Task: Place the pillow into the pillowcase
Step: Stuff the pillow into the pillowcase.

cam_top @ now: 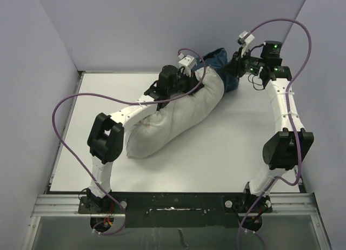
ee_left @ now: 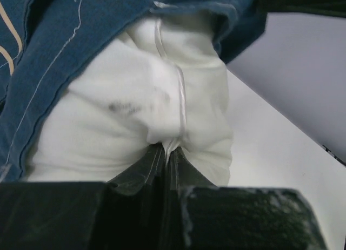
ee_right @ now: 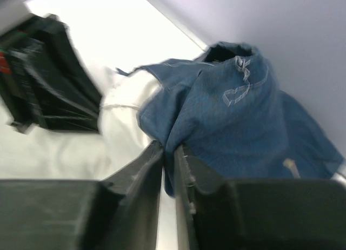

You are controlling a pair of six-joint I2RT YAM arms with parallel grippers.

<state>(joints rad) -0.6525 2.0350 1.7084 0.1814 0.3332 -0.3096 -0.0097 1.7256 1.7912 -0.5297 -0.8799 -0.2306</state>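
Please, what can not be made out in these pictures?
- Top view: how deep the pillow sits in the pillowcase, hidden by the left arm.
- Left wrist view: the pillowcase print, cut by the frame edge.
- Right wrist view: the left gripper, blurred.

The pillow [cam_top: 178,117] is wrinkled matt white cloth, the pillowcase [cam_top: 224,66] matt blue fabric.

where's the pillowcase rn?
Top view: the pillowcase is at the far side of the table, right of centre, bunched over the far end of the pillow, with the right gripper close to it.
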